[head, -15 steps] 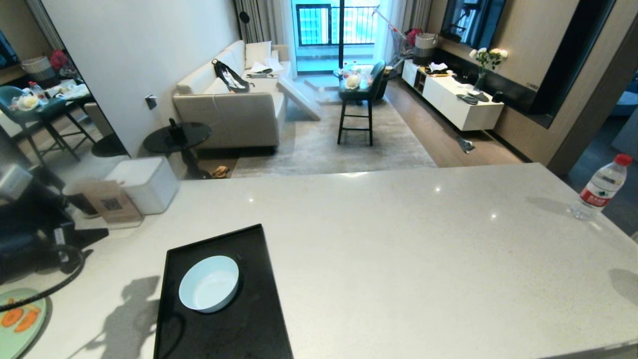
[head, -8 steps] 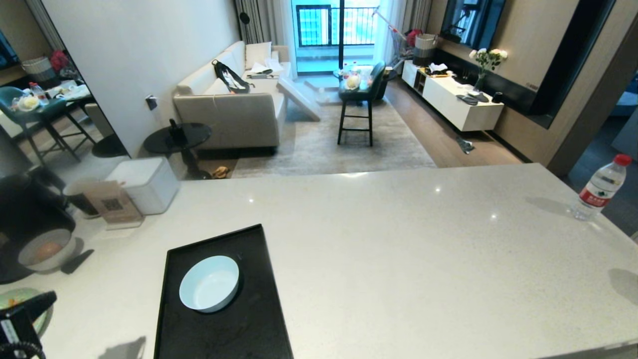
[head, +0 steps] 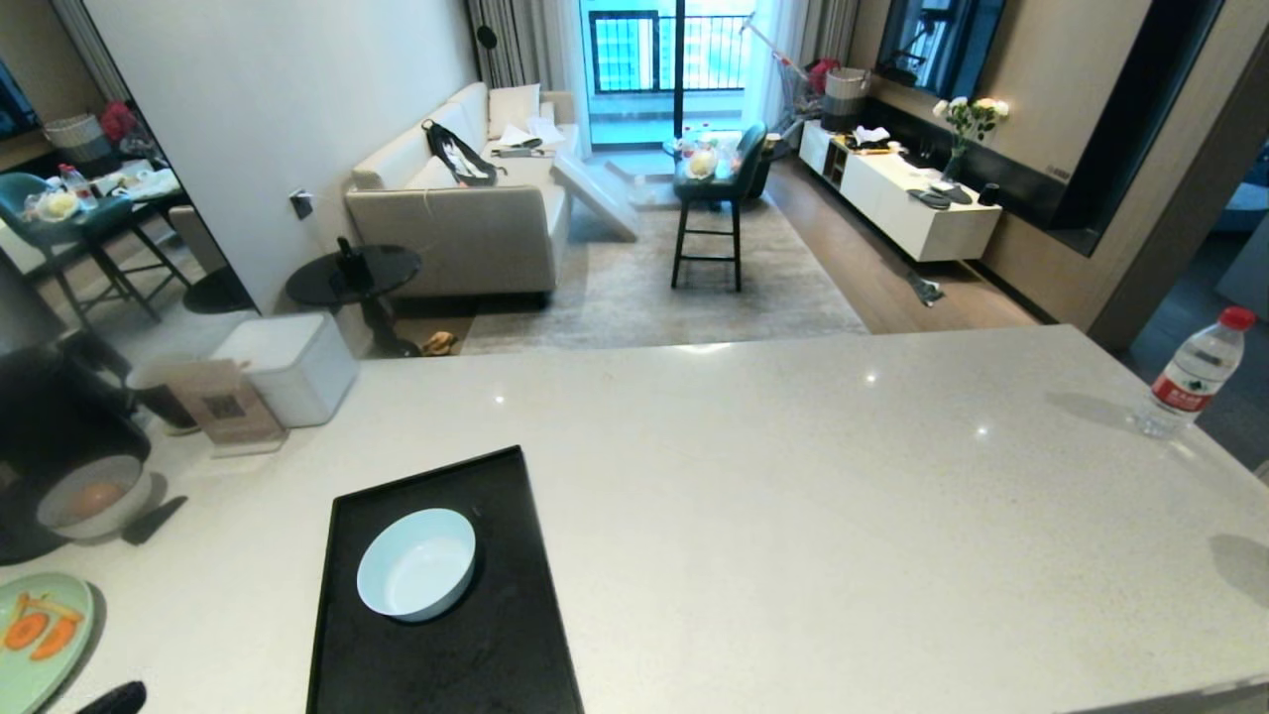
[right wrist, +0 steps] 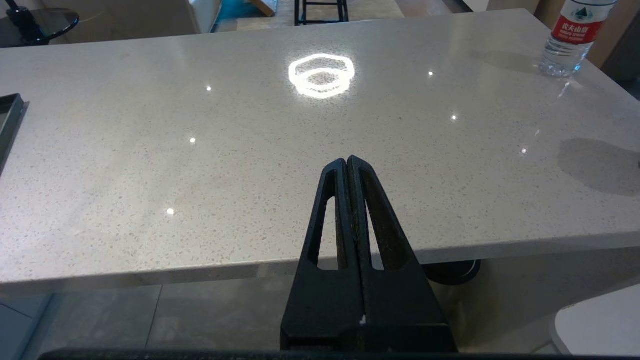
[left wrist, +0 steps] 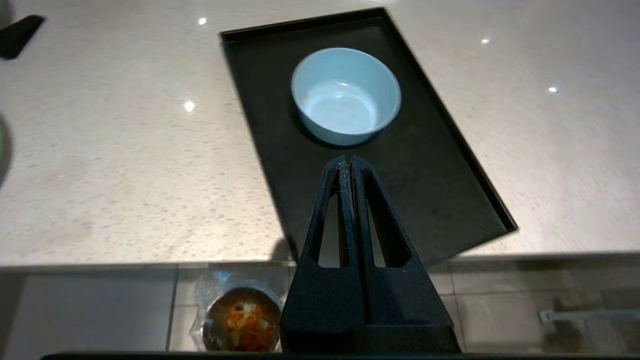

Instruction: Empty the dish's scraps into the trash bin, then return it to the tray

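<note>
Pale blue dish [head: 415, 563] empty on tray [head: 496, 654]; scraps [left wrist: 243, 322] in trash bin [left wrist: 220, 330]; left hand [left wrist: 348, 162] clenched, empty.

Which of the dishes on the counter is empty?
The pale blue bowl on the black tray. The greyish bowl holds an orange lump, and the green plate carries orange slices.

The tray [head: 436, 654] runs off the bottom of the head view, so its near end is unseen; in the right wrist view only one corner of it [right wrist: 9, 120] enters at the edge. The green plate [head: 35, 640] with orange slices is cut by the left border. A black tip [head: 114, 699] at the bottom edge is too little to name. The trash bin [left wrist: 239, 320] on the floor is partly covered by the left gripper [left wrist: 348, 162], and its contents read only as orange and pale bits. The water bottle [right wrist: 570, 37] loses its cap past the top edge
</note>
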Controlling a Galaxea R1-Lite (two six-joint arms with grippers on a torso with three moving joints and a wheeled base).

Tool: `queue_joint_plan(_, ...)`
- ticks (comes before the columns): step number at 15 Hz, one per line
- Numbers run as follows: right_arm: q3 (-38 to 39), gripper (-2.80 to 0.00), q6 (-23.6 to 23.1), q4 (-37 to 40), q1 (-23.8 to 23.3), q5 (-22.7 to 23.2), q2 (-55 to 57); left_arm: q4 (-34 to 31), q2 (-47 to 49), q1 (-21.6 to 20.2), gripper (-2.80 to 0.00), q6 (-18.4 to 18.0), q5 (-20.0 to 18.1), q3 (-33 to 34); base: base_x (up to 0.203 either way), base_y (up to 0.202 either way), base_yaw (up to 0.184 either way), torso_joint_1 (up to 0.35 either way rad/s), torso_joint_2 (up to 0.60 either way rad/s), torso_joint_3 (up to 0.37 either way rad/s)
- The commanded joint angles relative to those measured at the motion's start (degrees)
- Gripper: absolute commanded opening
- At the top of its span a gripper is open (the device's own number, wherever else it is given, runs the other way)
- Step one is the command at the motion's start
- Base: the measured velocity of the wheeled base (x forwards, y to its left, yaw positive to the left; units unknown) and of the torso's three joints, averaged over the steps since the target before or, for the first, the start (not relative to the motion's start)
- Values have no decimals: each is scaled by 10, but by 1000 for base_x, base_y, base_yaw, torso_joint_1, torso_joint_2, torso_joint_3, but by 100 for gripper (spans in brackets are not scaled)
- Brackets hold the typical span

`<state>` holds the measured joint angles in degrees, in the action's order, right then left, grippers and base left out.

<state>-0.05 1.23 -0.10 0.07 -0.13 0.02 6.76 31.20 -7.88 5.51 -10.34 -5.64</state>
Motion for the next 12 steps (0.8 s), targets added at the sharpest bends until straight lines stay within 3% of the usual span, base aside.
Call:
queue_joint_plan(1, 0, -280, 0, 0, 0, 0, 0, -9, -118, 62, -280, 4, 15, 34, 0, 0, 0, 0, 0, 0)
queue_joint_plan(4, 0, -280, 0, 0, 0, 0, 0, -63, -232, 80, -280, 7, 87, 38, 0, 0, 0, 0, 0, 0)
queue_joint_plan(6, 0, -280, 0, 0, 0, 0, 0, -83, -288, 80, -280, 5, 110, 37, 0, 0, 0, 0, 0, 0)
queue_joint_plan(8, 0, -280, 0, 0, 0, 0, 0, -92, -312, 80, -280, -10, 118, 37, 0, 0, 0, 0, 0, 0)
queue_joint_plan(12, 0, -280, 0, 0, 0, 0, 0, -92, -312, 80, -280, -79, 104, 42, 0, 0, 0, 0, 0, 0)
